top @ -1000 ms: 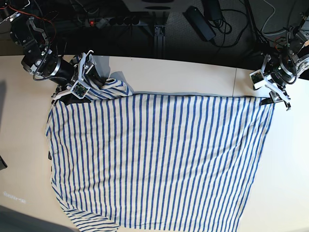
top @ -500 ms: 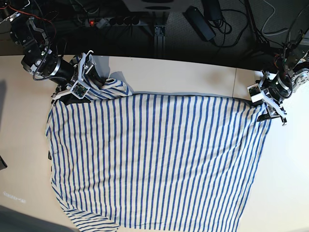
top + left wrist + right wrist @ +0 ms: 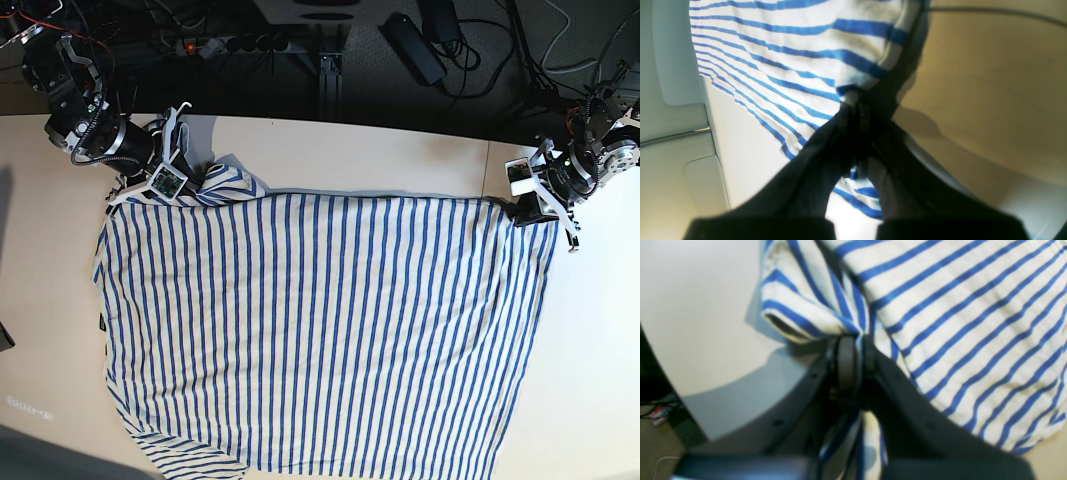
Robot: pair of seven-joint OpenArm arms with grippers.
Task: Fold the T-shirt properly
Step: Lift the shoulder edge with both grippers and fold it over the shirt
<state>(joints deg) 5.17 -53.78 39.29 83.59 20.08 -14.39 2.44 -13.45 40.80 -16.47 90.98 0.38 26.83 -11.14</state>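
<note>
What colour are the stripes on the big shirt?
Blue, on the white cloth T-shirt; the base view shows them best.

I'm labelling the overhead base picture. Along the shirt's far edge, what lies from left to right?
Right pincer shut on a bunched corner → large white cloth T-shirt with thin blue stripes spread flat → left pincer shut on the opposite corner → bare pale tabletop.
</note>
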